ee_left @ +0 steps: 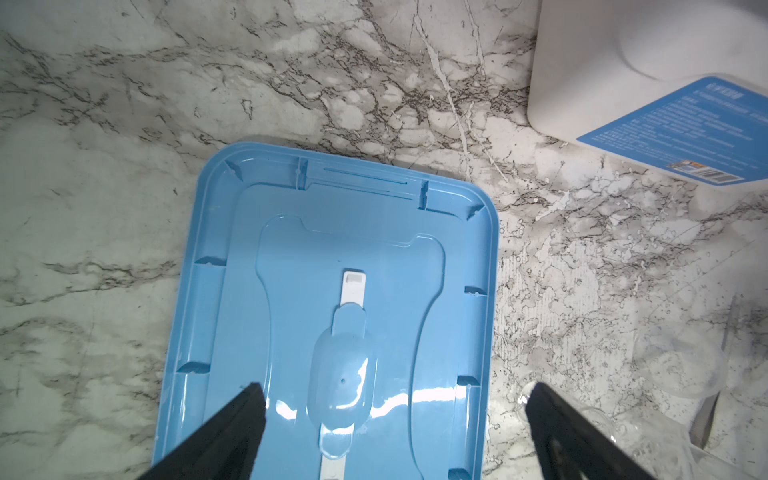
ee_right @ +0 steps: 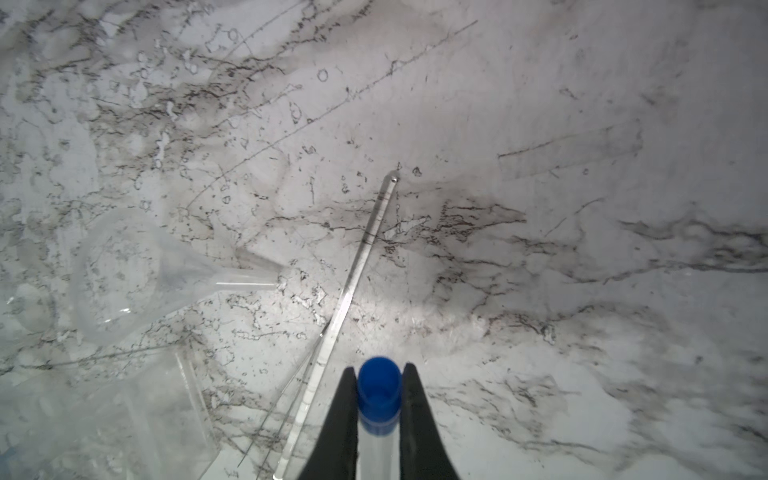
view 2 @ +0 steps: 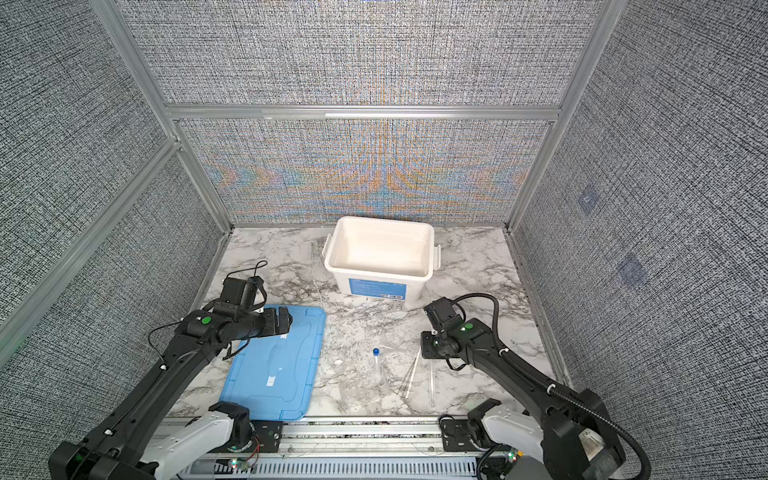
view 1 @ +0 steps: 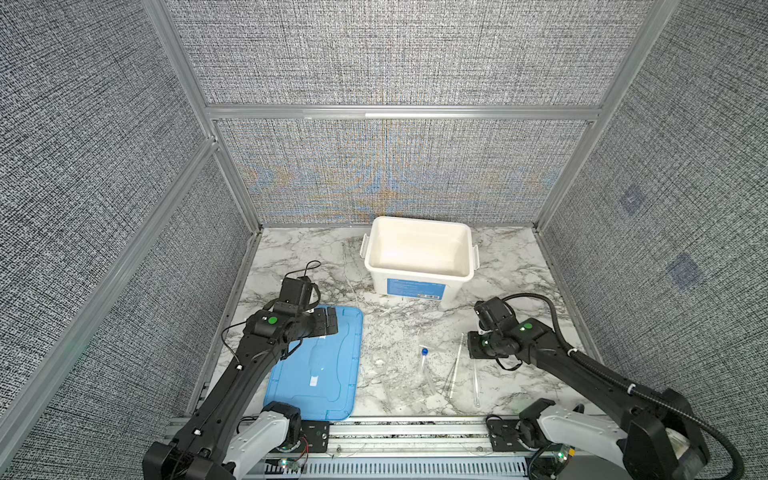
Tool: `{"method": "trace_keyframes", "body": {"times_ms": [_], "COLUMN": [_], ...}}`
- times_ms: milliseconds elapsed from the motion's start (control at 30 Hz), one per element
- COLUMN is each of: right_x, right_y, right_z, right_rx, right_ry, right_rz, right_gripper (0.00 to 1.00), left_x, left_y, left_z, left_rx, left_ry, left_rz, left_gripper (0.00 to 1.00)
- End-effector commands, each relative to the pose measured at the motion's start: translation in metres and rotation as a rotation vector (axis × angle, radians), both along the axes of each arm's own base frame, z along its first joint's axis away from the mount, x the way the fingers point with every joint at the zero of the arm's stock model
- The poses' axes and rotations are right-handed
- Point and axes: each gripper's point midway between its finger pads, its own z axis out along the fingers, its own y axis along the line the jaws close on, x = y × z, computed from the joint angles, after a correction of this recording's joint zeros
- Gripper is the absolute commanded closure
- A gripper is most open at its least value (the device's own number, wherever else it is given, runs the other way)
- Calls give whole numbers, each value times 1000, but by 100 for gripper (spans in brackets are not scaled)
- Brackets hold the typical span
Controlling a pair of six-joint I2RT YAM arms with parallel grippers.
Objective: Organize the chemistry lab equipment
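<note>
Chemistry lab equipment point(view 1: 429, 374) lies loose on the marble tabletop point(view 1: 282, 249) around 5 o'clock in both top views. It includes a blue-capped tube point(view 1: 424, 353), thin clear rods point(view 1: 456, 368) at its 3 o'clock, a second clear tube point(view 1: 475, 380) beyond them, and fainter pieces too pale to name. The white tub point(view 1: 417, 273) at 12 o'clock shows nothing inside, and its blue lid point(view 1: 336, 390) lies flat at 8 o'clock. I judge the sorting barely begun, with nearly every piece yet to be moved. The surface is glossy and grey-veined; grey woven panels point(view 1: 395, 50) in aluminium framing point(view 1: 399, 112) wall the cell on three sides.

In the left wrist view the left gripper point(ee_left: 397, 390) hangs above the lid, jaws wide apart and empty.

In the right wrist view the right gripper point(ee_right: 380, 368) has its jaws tight against both sides of what I take for the second clear tube, just under its blue cap point(ee_right: 379, 382). Whether the tube is off the marble I cannot tell. A clear funnel point(ee_right: 137, 274) on its side and a marked rod point(ee_right: 357, 266) lie near.
</note>
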Motion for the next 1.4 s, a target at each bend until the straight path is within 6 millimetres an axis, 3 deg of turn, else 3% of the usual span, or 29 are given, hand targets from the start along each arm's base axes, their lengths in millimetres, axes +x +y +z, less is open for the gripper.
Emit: {"method": "trace_keyframes", "body": {"times_ms": [0,200,367,633,700,1000,1167,1367], "right_x": [-4,-9,-15,-24,-27,-39,-47,-70], "right_y": [-2,5,22,57,60,80,101,129], "right_z": [11,32,55,130,141,178,193,220], "right_rx": [-21,24,62,270,320,393,440,514], "right_ry": [-31,-120,-217,-601,-666,-783,-847,-966], "right_rz": [31,80,165,287,290,387,465,583], "right_gripper": [88,88,89,89,89,90,91,91], "left_x": [3,4,5,4,3,6,5,12], "left_y": [0,-3,-4,-12,-14,-19,-18,-16], "left_z": [4,4,3,1,1,8,10,27], "left_rx": [-5,-17,-21,-65,-78,-110,-109,-128], "left_ry": [-21,-13,-12,7,11,19,41,-32], "left_rz": [2,-2,-5,-13,-17,-2,15,41], "left_gripper": [1,1,1,1,1,1,1,1]}}
